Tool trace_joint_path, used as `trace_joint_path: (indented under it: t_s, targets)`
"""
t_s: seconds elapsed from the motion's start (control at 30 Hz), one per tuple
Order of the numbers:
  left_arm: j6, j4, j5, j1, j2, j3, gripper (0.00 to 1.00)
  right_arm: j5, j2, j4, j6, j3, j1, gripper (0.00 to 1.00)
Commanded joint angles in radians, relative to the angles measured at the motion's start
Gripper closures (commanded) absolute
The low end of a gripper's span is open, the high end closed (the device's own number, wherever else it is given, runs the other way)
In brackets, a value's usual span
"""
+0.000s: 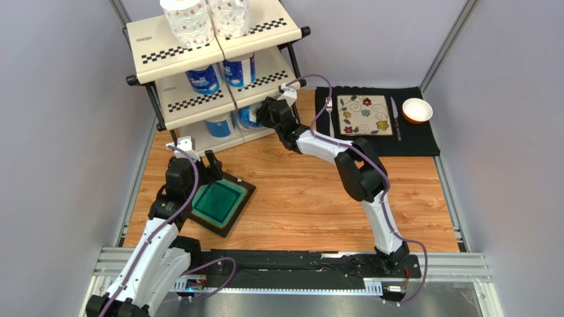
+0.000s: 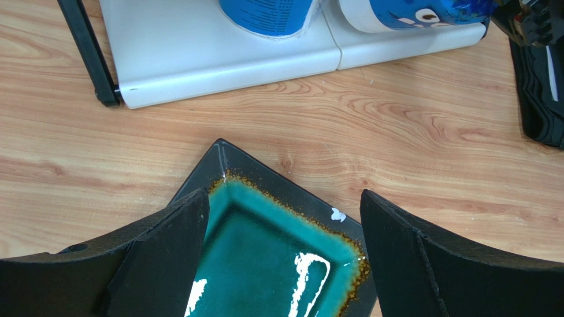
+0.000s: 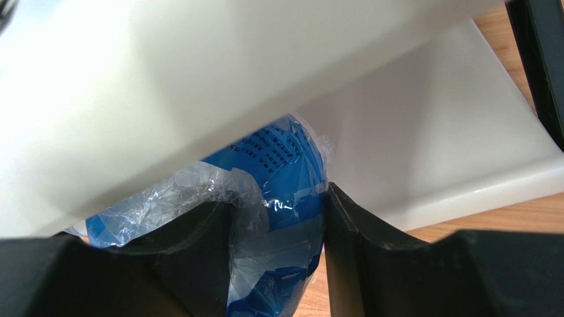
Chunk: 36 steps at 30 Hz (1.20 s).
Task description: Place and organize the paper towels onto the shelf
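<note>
Right tool (image 3: 278, 211): opening around a blue-wrapped roll (image 3: 284, 158), one finger at each side of the plastic wrap. Location of that roll: right half of the bottom tier of the shelf (image 1: 159, 41), just beside a second blue roll (image 1: 220, 123) on its left. Middle tier: two more blue rolls (image 1: 203, 79) (image 1: 239, 69), side by side. Top tier: two patterned rolls (image 1: 187, 20) (image 1: 230, 14), side by side. Left tool (image 2: 283, 211): open, fingers well apart, hovering over a teal dish (image 2: 265, 264) on the wooden surface (image 1: 298, 191), on the near side of the shelf.
</note>
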Motion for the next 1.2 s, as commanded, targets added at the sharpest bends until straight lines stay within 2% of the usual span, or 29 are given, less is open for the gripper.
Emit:
trace_joint_path:
  t_s: [0.0, 0.13, 0.17, 0.2, 0.33, 0.6, 0.9, 1.03, 1.17]
  targets:
    - [0.021, 0.004, -0.007, -0.001, -0.008, 0.025, 0.08, 0.037, 0.004, 0.098, -0.001, 0.065, 0.007, 0.47]
    - [0.021, 0.003, -0.004, -0.001, -0.007, 0.024, 0.08, 0.03, 0.002, 0.097, -0.002, 0.065, 0.01, 0.41]
    - [0.024, 0.004, -0.004, -0.002, -0.005, 0.022, 0.08, 0.028, 0.001, 0.1, -0.004, 0.061, 0.009, 0.29]
    - [0.024, 0.003, -0.004, -0.001, -0.007, 0.022, 0.08, 0.026, 0.001, 0.103, -0.004, 0.061, 0.01, 0.25]
    - [0.025, 0.001, -0.005, -0.001, -0.01, 0.018, 0.08, 0.01, 0.001, 0.107, -0.004, 0.059, 0.01, 0.19]
    - [0.016, -0.008, -0.005, -0.001, -0.021, 0.016, 0.08, -0.024, -0.053, 0.186, -0.013, -0.019, 0.014, 0.18]
    - [-0.004, -0.017, -0.002, -0.001, -0.027, 0.015, 0.08, -0.049, -0.209, 0.291, -0.007, -0.241, 0.014, 0.18]
    - [-0.021, -0.017, 0.001, -0.001, -0.035, 0.009, 0.08, -0.05, -0.259, 0.36, 0.051, -0.355, 0.004, 0.18]
    - [-0.033, -0.009, 0.01, -0.002, -0.035, 0.01, 0.08, -0.07, -0.233, 0.446, 0.212, -0.416, -0.035, 0.18]
